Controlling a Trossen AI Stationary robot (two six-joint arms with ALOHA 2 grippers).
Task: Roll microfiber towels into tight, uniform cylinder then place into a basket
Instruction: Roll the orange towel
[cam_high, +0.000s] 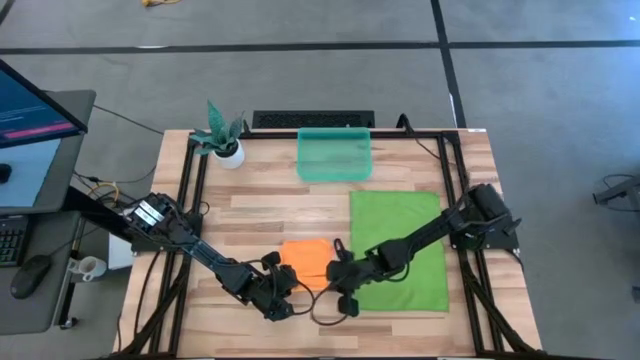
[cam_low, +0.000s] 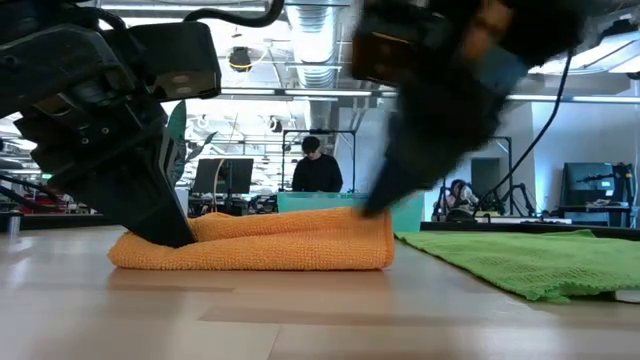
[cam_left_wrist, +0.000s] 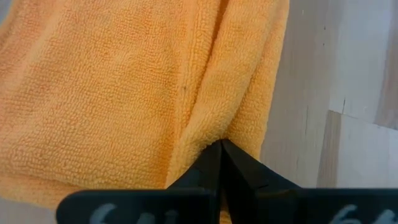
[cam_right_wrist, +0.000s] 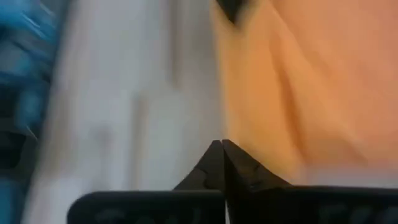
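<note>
Orange towel (cam_high: 307, 261) folded, mid-table, front of basket (cam_high: 334, 155). Left gripper (cam_left_wrist: 221, 144) closed, tips pressed into its edge. Right gripper (cam_right_wrist: 222, 144) closed beside opposite edge, holding nothing visible. Green towel (cam_high: 398, 248) flat alongside.

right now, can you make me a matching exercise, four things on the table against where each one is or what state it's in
Things:
1. orange towel
2. green towel
3. basket
4. left pincer

Places or states:
A. spread flat on the table's right side
B. empty, at the far edge beside the potted plant
C. shut, at the orange cloth's near-left edge
D. folded up thick, between the two pincers

Pairs: 1-D, 2-A, 3-B, 4-C
</note>
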